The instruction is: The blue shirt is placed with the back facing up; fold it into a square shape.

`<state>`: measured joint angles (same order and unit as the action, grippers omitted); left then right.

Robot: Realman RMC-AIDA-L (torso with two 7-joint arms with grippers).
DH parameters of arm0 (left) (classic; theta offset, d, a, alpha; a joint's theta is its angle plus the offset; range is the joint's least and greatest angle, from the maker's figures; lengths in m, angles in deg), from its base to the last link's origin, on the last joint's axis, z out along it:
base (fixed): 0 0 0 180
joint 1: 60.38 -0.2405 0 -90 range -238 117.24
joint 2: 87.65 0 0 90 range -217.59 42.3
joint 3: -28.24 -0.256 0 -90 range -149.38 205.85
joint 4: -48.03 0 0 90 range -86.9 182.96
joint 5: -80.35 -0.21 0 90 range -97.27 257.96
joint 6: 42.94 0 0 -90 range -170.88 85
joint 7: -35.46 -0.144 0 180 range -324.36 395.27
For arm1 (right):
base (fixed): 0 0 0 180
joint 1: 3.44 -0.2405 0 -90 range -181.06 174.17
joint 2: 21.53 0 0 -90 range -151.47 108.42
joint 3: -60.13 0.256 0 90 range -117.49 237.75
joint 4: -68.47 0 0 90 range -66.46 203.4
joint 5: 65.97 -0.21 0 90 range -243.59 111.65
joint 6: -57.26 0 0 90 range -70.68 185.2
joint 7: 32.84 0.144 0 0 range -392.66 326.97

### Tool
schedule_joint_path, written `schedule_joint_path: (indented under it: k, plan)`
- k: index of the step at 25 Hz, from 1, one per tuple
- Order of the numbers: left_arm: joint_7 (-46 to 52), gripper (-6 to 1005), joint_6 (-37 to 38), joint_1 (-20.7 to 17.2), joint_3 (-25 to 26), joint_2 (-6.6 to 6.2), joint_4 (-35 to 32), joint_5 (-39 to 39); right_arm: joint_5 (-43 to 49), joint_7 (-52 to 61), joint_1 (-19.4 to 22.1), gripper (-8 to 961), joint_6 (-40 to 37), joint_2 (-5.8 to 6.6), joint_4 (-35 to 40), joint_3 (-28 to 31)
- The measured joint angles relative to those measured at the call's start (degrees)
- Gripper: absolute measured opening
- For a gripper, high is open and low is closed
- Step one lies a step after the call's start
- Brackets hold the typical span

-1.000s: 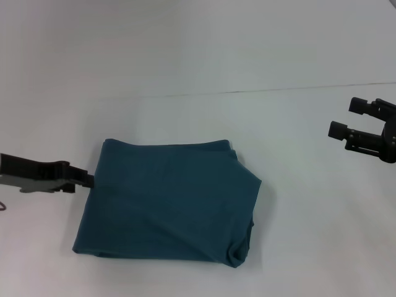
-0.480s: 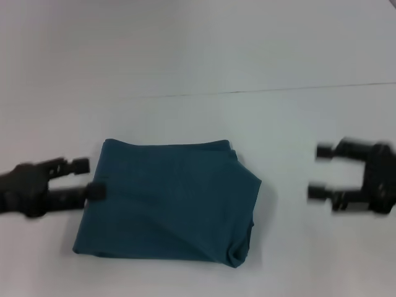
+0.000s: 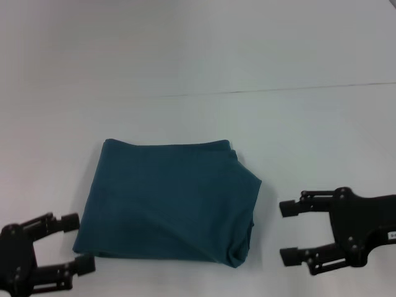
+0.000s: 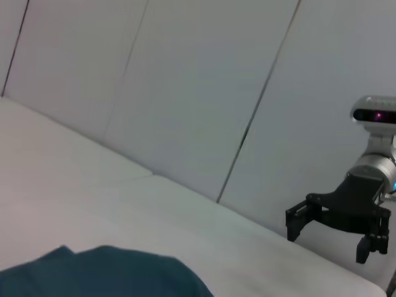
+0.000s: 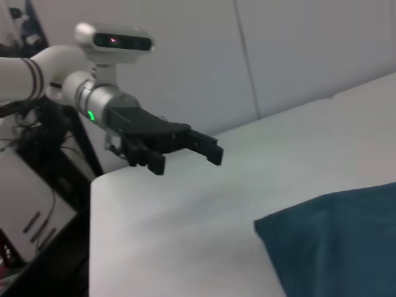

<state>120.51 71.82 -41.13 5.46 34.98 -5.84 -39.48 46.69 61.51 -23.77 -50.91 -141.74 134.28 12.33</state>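
Observation:
The blue shirt [image 3: 170, 201] lies folded into a rough square in the middle of the white table, plain side up, with a bunched corner at its near right. Part of the blue shirt [image 4: 99, 275] shows in the left wrist view, and the blue shirt [image 5: 337, 241] also shows in the right wrist view. My left gripper [image 3: 77, 244] is open at the near left, just off the shirt's near-left corner and holding nothing. My right gripper [image 3: 289, 232] is open to the right of the shirt, apart from it and empty. The right gripper [image 4: 331, 230] appears in the left wrist view, the left gripper [image 5: 185, 150] in the right wrist view.
The white table [image 3: 198, 68] stretches all around the shirt, with a thin seam line [image 3: 278, 91] across the far side. Past the table's edge, the right wrist view shows dark equipment and cables [image 5: 31, 204].
Both arms have swung toward the near side of the table. The left gripper left the shirt's left edge for its near-left corner. The right gripper came from the far right. The shirt stayed still.

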Motion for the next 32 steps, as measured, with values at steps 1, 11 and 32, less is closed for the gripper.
schedule_joint_path:
  k: [1,11,32]
  plan:
    - [-0.13,949,0.13,-0.19,0.04,0.01,-0.03,-0.28,-0.57,-0.10,0.21,908,0.35,-0.04,-0.20,-0.90]
    - [-0.89,947,-0.82,0.33,-0.33,-0.04,1.24,-4.00,-3.88,-5.04,-0.07,908,3.60,-0.11,-6.75,-3.15]
    - [0.45,947,-3.53,1.82,0.01,-0.76,0.79,-8.96,-4.21,-4.80,0.58,908,6.20,0.26,-6.94,-4.10]
